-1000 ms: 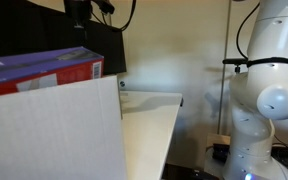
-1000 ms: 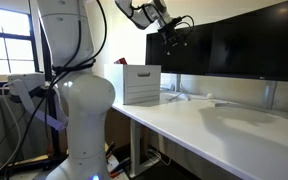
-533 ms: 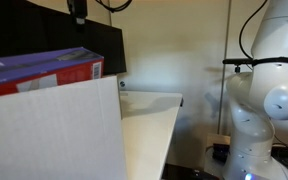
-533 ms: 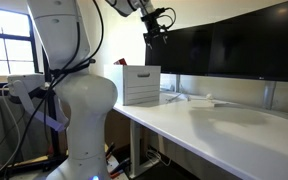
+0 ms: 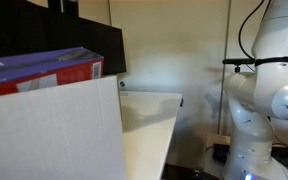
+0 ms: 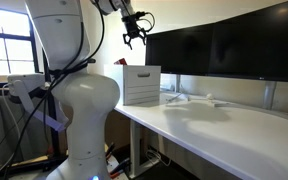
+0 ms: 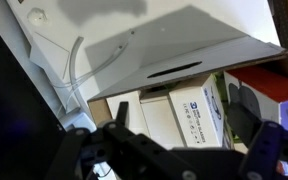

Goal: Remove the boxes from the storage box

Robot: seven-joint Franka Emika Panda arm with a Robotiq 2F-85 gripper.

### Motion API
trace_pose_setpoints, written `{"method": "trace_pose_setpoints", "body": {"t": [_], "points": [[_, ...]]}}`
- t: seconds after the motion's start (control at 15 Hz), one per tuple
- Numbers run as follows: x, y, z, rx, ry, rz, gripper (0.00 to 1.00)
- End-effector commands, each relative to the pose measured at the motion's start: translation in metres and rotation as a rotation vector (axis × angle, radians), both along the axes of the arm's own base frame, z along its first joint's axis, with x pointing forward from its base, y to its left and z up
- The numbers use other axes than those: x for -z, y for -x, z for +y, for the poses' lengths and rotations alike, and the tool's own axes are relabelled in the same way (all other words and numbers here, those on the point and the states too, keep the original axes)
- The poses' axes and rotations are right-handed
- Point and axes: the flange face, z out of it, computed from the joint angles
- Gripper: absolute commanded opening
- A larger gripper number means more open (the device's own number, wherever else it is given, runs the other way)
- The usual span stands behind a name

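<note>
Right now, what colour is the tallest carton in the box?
Carton: red with a purple-blue face, best in an exterior view.

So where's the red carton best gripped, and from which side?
Probably its upper part, from straight above. In an exterior view the red carton stands proud of the storage box wall, which blocks its lower sides. The open gripper hangs above the box; its jaws should span the carton's narrower width.

The arm [image 6: 76, 95] is glossy white, built of fat rounded joint housings, with thin dark bands [image 5: 259, 65] ringing the seams between segments. A black cable [image 6: 102, 35] loops along its upper links. The gripper [image 6: 134, 38] is black, with slender dark fingers [image 7: 246, 110].
</note>
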Motion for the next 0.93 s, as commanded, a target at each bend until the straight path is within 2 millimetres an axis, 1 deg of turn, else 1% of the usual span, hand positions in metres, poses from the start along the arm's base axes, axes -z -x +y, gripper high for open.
{"method": "trace_pose_setpoints", "body": {"t": [0.0,0.2,0.4,0.53,0.73,0.87], "points": [[0.021,-0.03,0.033,-0.118,-0.014,0.036,1.0],[0.038,-0.05,0.065,-0.208,-0.018,0.063,1.0],[0.053,-0.078,0.086,-0.287,-0.019,0.094,1.0],[0.063,-0.088,0.101,-0.333,-0.023,0.134,1.0],[0.079,-0.104,0.114,-0.388,-0.025,0.194,1.0],[0.091,-0.109,0.12,-0.405,-0.013,0.242,1.0]]}}
